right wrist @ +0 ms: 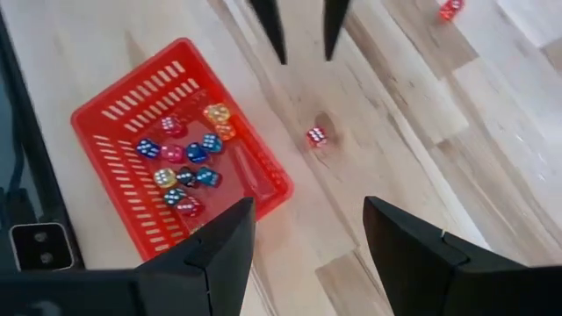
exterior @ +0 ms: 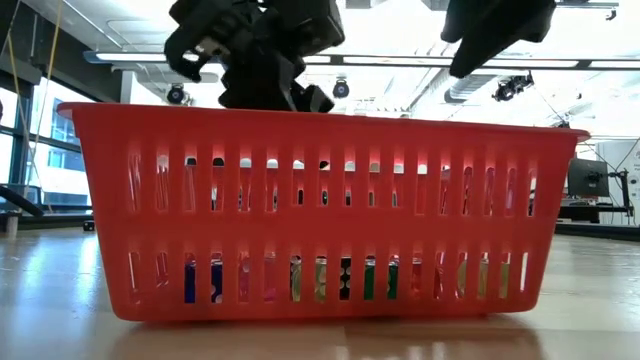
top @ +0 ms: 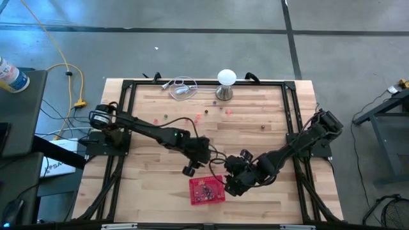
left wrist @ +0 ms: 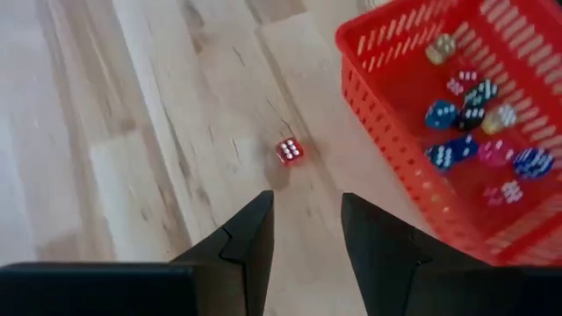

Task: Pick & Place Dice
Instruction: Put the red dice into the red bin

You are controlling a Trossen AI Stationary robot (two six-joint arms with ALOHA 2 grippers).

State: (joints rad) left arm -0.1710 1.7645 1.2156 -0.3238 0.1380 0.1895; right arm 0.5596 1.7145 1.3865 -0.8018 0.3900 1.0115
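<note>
A red mesh basket (top: 206, 190) stands near the table's front edge and holds several dice (left wrist: 465, 114) in blue, pink, yellow and dark colours. One red die (left wrist: 290, 151) lies alone on the bare wood just behind the basket, and it also shows in the right wrist view (right wrist: 316, 137). My left gripper (left wrist: 306, 230) hangs open above the table, short of this die, pointing down at a slant. My right gripper (right wrist: 307, 235) is open too, above the basket's far right corner. Neither holds anything.
More loose dice (top: 199, 117) lie scattered over the far half of the table, another red one (right wrist: 450, 9) among them. A white ball-topped metal stand (top: 225, 83) and a coiled cable (top: 181, 88) sit at the far edge. A black frame (top: 128, 89) borders the table.
</note>
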